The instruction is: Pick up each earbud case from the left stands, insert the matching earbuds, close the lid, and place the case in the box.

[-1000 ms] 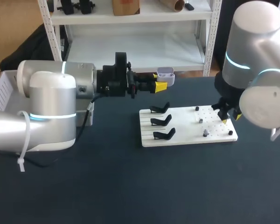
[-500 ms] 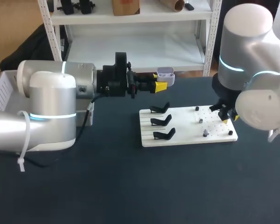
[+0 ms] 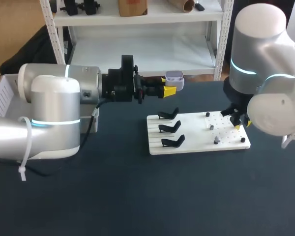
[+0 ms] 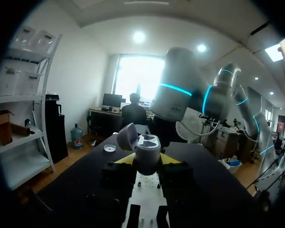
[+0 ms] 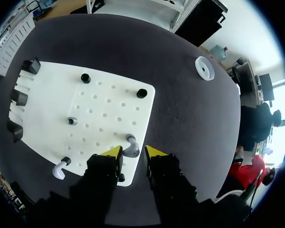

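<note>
Open case [image 3: 174,76] clamped in left pincer [image 3: 169,90], 11 o'clock from board [image 3: 196,132]. Over earbud [image 5: 131,145], right pincer [image 5: 132,153] closed on it; off-centre grip may flick earbud across bench [image 3: 137,196].

Head view: bright, even indoor light, and the dark counter [image 3: 137,196] shows no hard shadows
Source: overhead, where a ceiling lamp [image 4: 138,36] and the window [image 4: 137,76] burn out white in the left wrist view
Backlight: the earbud case [image 4: 146,147] in the left tool [image 4: 147,159] sits in shade against that window
Glare: soft sheen on the right arm [image 3: 258,44] — none on the counter
Edges: wrist views bow straight lines toward the black rim
</note>
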Robot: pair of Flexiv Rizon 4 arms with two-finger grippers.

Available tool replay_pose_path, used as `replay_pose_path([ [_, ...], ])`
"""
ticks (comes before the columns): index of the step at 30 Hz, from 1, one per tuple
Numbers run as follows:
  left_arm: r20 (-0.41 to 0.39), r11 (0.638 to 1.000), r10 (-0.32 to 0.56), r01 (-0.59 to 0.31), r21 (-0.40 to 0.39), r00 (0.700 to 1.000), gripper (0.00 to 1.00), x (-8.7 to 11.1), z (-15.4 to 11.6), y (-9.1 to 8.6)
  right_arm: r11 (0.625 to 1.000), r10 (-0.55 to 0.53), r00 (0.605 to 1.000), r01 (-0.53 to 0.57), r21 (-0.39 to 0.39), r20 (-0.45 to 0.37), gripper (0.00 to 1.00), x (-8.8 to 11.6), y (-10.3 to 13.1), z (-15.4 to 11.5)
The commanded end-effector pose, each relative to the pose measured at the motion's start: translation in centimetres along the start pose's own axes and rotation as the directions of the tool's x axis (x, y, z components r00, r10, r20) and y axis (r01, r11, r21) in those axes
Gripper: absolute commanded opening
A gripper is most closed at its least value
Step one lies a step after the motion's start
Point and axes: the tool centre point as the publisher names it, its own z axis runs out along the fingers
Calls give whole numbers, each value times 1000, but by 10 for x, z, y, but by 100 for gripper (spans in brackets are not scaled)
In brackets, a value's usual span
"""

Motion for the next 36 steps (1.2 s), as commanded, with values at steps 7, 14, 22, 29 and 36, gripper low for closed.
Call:
replay_pose_path([
  [7, 2, 1000, 1, -1, -1, 1000, 0, 0, 0, 0, 1000, 11, 1000, -11, 6, -10, 0, -3, -1, 5],
  [14, 2, 1000, 1, -1, -1, 1000, 0, 0, 0, 0, 999, 0, 1000, 0, 42, 7, 0, 3, 5, -42],
  [22, 2, 1000, 1, -1, -1, 1000, 0, 0, 0, 0, 996, -71, 997, 71, 56, -2, 0, 14, 33, -124],
  [29, 2, 1000, 1, -1, -1, 1000, 0, 0, 0, 0, 993, -108, 994, 107, 52, 16, 0, 12, 68, -174],
  [36, 2, 1000, 1, -1, -1, 1000, 0, 0, 0, 0, 985, -167, 984, 164, 50, 59, 0, 7, 93, -210],
])
